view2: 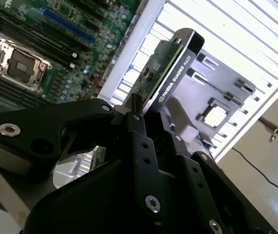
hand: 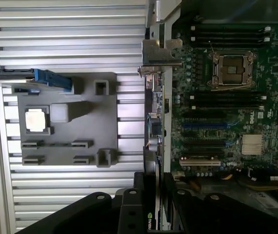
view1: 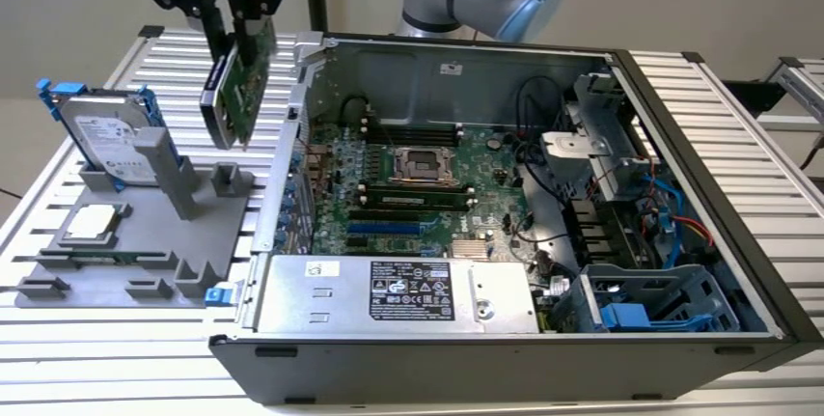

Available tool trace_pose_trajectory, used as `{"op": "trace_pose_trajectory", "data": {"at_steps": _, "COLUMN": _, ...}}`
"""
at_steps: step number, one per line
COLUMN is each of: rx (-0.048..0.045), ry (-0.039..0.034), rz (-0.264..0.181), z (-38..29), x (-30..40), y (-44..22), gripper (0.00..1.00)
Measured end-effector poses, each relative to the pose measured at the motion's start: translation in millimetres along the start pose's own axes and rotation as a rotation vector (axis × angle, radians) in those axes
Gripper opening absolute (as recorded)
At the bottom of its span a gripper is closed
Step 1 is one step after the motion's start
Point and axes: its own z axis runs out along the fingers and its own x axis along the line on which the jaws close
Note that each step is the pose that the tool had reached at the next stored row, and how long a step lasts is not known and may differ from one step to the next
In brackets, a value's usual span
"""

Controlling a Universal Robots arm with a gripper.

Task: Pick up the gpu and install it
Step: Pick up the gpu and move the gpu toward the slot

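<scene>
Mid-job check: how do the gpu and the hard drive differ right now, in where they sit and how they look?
The gpu hangs in the air, clamped in the end effector; the hard drive stands slotted in the gray holder. The gpu shows a green circuit board; the hard drive is silver in a blue frame. Both are roughly on edge rather than lying flat.

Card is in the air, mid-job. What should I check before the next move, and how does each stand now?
1. Grip: gripper shut on the gpu: ok.
2. Gpu clear of the gray holder, hanging in air: ok.
3. Gpu above the motherboard slots: not ok, it hangs beside the case wall.
4. Slots free of other cards: ok.
5. Card edge square to a slot: cannot tell.
</scene>
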Motion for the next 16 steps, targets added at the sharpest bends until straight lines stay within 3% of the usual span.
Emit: {"op": "trace_pose_trajectory", "data": {"at_steps": 16, "rx": 0.0000, "ry": 0.0000, "rz": 0.000, "z": 0.2, "x": -27.6, "y": 0.8, "gripper": 0.00}}
